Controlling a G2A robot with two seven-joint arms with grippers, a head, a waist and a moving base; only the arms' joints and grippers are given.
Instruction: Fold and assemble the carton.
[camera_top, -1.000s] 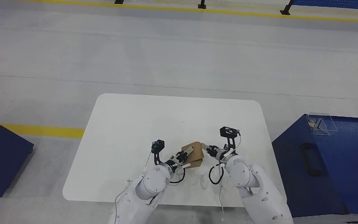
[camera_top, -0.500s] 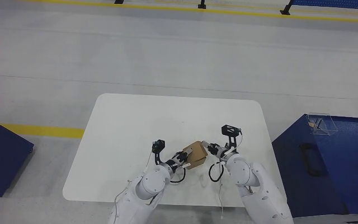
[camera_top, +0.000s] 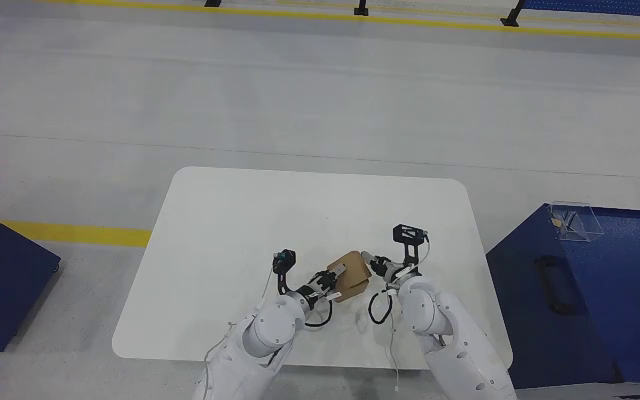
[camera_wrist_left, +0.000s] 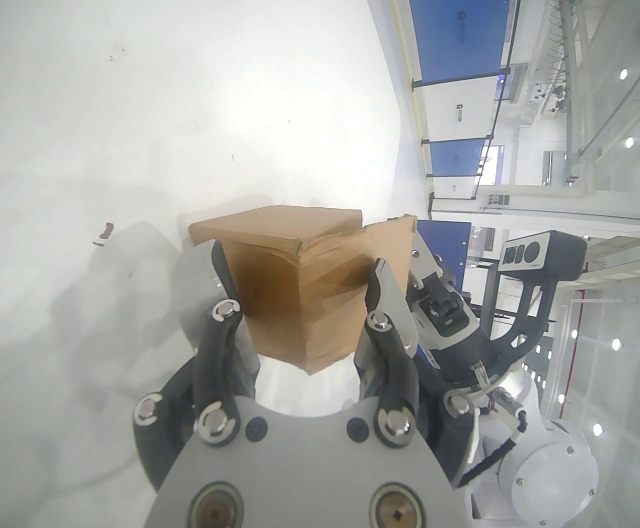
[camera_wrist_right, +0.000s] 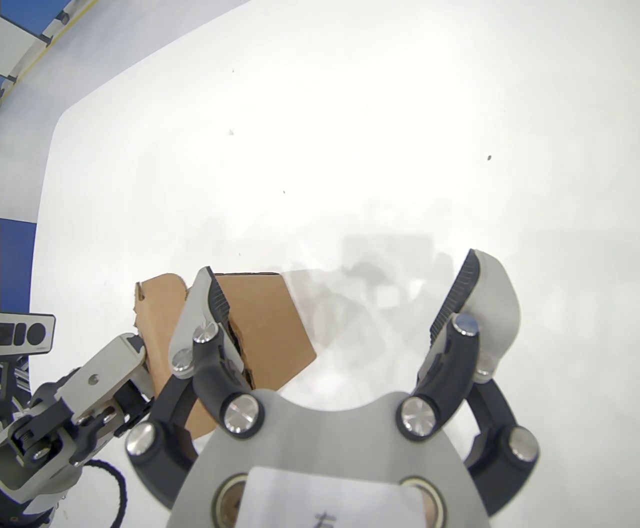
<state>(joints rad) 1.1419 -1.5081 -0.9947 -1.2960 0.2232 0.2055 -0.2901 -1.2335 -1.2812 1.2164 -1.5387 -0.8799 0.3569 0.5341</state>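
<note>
1. The left gripper (camera_wrist_left: 300, 275) is clamped on the carton (camera_wrist_left: 280, 235), one finger on each side of a corner.
2. The right gripper (camera_wrist_right: 342, 295) stands wide open at the carton. One finger (camera_wrist_right: 202, 305) is against the carton, part of which sits between the jaws.
3. I count one brown carton, two grippers and one white table.

From above, the box (camera_top: 349, 270) is too small to tell how its flaps lie. In the right wrist view, one finger (camera_wrist_right: 200, 306) of the right gripper (camera_wrist_right: 340, 275) covers part of its side.
</note>
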